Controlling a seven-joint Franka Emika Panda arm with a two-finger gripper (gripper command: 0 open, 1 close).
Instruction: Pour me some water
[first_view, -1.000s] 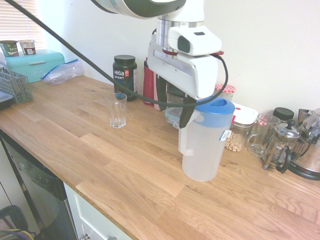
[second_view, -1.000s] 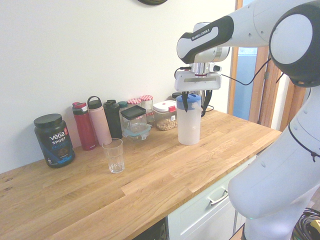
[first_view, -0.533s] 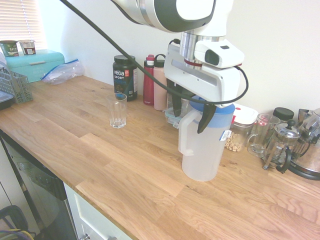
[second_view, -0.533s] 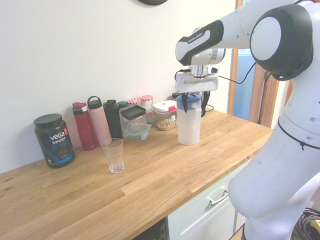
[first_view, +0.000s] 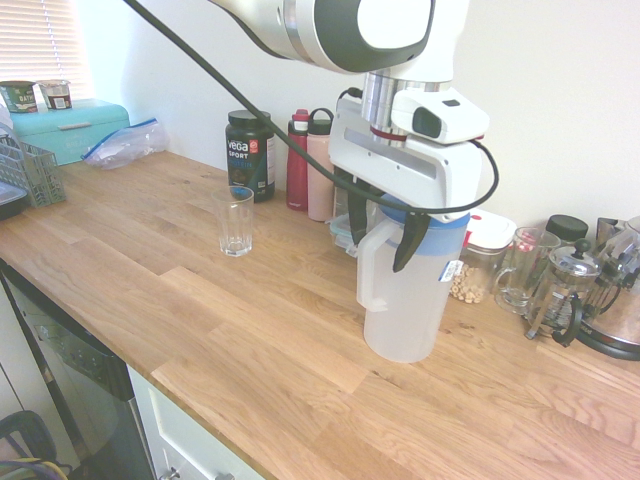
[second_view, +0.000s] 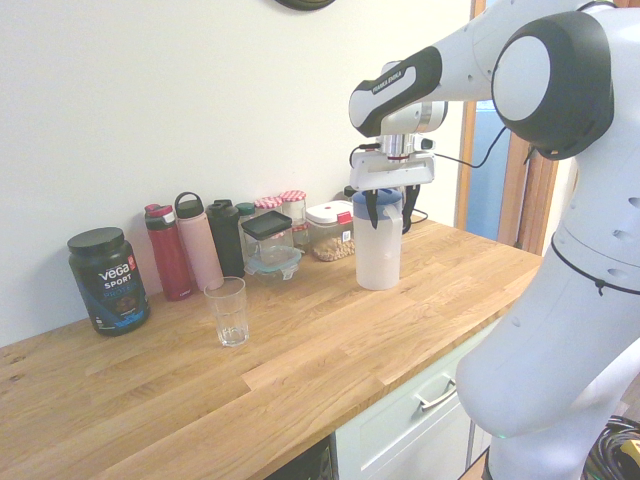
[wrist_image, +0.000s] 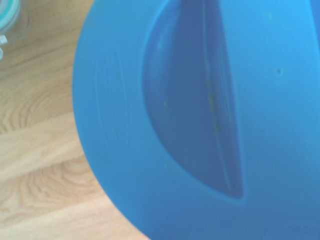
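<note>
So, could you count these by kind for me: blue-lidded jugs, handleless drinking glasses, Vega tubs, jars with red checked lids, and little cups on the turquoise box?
Blue-lidded jug: 1
Handleless drinking glass: 1
Vega tub: 1
Jars with red checked lids: 2
Little cups: 2
Total: 7

Clear, frosted and matt surfaces on smooth wood
The tall jug (first_view: 405, 310) is frosted, translucent plastic, its round blue lid (wrist_image: 115, 125) smooth with a soft sheen; the small fluted tumbler (first_view: 236, 222) looks like clear, glossy glass. The striped-grain counter (first_view: 250, 330) is smooth wood with a low sheen. The black-lidded tub (second_view: 108, 285) is dark plastic, the crumpled bag (first_view: 125, 145) thin, shiny clear plastic, and the lidded cylindrical coffee press (first_view: 562, 285) glass and polished metal.
</note>
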